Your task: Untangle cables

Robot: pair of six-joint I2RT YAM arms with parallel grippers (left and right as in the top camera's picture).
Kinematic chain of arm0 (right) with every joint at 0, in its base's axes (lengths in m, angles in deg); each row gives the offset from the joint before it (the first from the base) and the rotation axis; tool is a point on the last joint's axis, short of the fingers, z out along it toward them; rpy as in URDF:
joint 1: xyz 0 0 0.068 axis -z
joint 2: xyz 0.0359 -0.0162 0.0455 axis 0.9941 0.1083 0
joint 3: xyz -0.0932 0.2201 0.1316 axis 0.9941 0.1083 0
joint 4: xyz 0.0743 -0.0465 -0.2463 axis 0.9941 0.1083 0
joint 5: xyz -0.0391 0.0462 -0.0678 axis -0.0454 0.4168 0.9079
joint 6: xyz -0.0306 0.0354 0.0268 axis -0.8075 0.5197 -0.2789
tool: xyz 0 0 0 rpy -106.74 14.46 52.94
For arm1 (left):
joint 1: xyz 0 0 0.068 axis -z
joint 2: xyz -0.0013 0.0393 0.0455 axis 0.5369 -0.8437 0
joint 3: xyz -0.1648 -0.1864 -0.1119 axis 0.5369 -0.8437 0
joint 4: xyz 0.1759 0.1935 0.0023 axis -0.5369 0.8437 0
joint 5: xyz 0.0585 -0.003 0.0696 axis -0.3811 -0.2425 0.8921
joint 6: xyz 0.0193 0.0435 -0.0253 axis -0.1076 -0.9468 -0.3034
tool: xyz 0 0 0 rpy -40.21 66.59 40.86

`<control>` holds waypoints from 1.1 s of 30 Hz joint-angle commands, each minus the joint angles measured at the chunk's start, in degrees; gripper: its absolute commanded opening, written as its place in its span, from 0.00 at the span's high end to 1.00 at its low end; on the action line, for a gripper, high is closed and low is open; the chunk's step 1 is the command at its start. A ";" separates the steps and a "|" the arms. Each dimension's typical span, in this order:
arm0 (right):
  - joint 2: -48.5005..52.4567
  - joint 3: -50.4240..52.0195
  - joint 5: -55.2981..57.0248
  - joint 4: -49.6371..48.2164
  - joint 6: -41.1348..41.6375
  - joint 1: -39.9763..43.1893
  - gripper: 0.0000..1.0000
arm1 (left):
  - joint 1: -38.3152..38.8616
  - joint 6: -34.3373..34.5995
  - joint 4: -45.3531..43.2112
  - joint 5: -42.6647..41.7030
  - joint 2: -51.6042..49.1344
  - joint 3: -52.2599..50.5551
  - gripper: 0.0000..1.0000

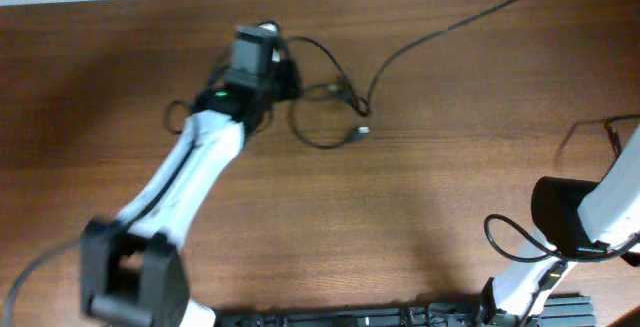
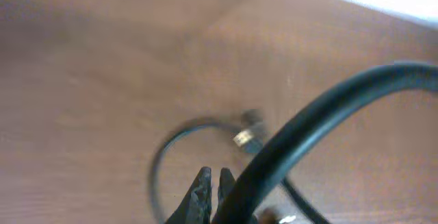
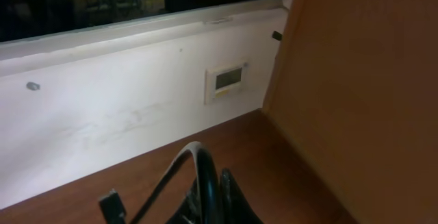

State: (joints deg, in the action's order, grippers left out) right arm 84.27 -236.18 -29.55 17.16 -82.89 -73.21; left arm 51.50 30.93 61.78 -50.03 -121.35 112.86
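While left gripper (image 2: 213, 181) sits closed by cables (image 1: 345, 93), right gripper (image 3: 217, 198) closed

Brown wooden table (image 1: 420, 217); a white wall (image 3: 102, 114) carries a small panel (image 3: 227, 81) (display unreadable).

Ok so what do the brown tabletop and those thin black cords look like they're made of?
Brown tabletop: wood or wood-look laminate, smooth, with visible grain streaks. Thin black cables: likely rubber or plastic jacket, matte, bending in loose loops; one plug tip glints like metal.
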 commanded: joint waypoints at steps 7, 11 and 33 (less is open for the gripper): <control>-0.33 0.00 -3.82 0.48 1.84 6.40 0.96 | -17.07 -4.28 10.27 4.90 19.10 0.52 1.00; -0.33 0.00 -4.28 0.63 2.14 8.37 0.96 | -23.26 -4.28 13.68 13.29 21.16 0.52 1.00; -0.22 0.59 -12.52 1.14 3.52 13.57 0.96 | -28.17 -11.63 19.17 -2.95 21.24 0.52 1.00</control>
State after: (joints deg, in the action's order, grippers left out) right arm 84.27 -236.16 -41.35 18.47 -79.96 -59.75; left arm 20.83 23.02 80.84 -48.02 -100.94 112.90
